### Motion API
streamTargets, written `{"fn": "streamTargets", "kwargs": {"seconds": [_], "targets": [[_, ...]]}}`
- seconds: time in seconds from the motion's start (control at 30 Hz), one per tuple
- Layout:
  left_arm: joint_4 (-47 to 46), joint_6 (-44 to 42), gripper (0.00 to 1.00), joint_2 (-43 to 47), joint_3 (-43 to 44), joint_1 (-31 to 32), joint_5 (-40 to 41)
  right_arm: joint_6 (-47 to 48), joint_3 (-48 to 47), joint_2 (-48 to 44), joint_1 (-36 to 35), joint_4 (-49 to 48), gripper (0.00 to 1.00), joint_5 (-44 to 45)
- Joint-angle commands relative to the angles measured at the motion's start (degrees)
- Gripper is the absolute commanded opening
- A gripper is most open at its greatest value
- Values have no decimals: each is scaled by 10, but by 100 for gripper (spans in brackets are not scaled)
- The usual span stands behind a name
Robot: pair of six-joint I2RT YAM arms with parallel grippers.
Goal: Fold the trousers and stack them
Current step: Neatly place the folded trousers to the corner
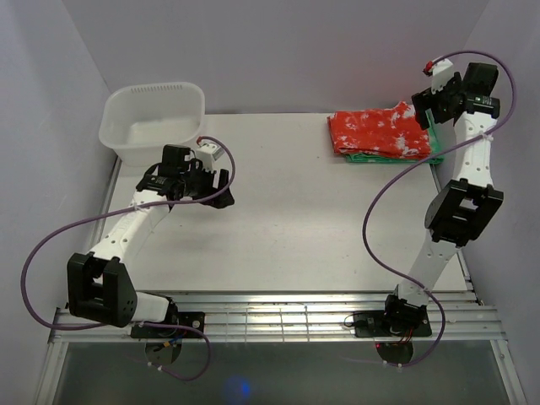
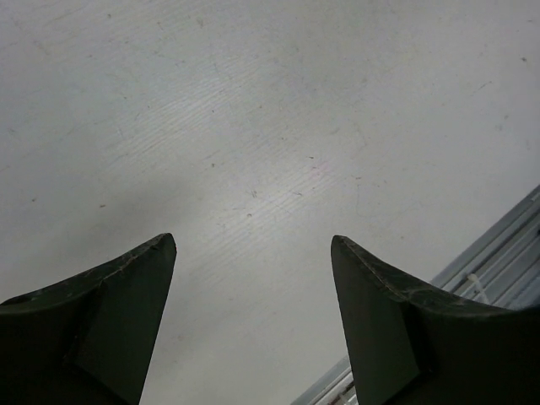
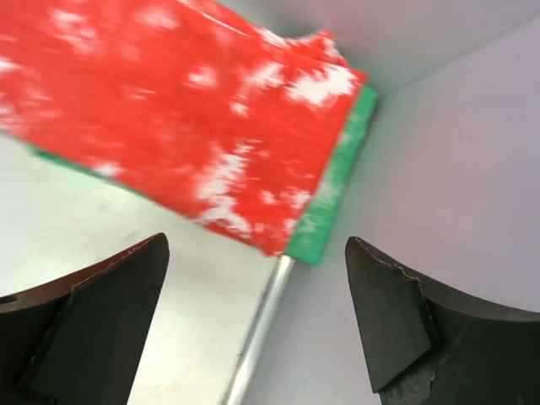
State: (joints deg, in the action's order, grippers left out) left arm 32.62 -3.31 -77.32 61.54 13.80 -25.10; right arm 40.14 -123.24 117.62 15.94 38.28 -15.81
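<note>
The red-orange trousers [image 1: 378, 131] with white blotches lie folded at the table's back right, on top of a folded green cloth [image 1: 396, 157]. In the right wrist view the trousers [image 3: 194, 118] fill the upper left, and the green cloth's edge [image 3: 333, 198] shows along their right side. My right gripper [image 1: 420, 106] hovers open just off the stack's right end, at the table's edge, with nothing between its fingers [image 3: 257, 240]. My left gripper [image 1: 223, 186] is open over the bare table at the left, far from the trousers; its wrist view [image 2: 253, 240] shows the tabletop and the metal strip along its edge.
A white plastic basket [image 1: 152, 118] stands at the back left corner, just behind the left arm. The table's metal side rail [image 3: 261, 329] runs under the right gripper beside the wall. A slatted metal strip [image 1: 278, 316] borders the near edge.
</note>
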Motion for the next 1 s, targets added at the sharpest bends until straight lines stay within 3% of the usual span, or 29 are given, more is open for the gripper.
{"fn": "streamTargets", "kwargs": {"seconds": [0.0,0.17,0.2,0.27,0.3,0.37,0.67,0.77,0.97], "targets": [[30,27,86,37,13,-29,-121,-65,20,-60,-2,121,90,-135],[39,39,87,59,-1,-47,-187,-88,113,-119,7,195,96,-234],[41,50,96,62,-3,-47,-186,-99,159,-131,7,205,98,-273],[51,61,98,61,-2,-49,-172,-115,229,-192,8,194,96,-314],[59,62,98,66,-7,-59,-169,-148,309,-214,7,175,90,-343],[70,51,98,71,-19,-67,-164,-175,385,-290,4,143,90,-356],[91,-2,98,141,-88,-81,-57,-112,670,-520,-50,86,90,-194],[93,-7,98,143,-87,-82,-46,-106,716,-560,-65,80,90,-162],[104,-6,98,131,-56,-82,-36,-89,699,-575,-72,91,90,-150]]}}
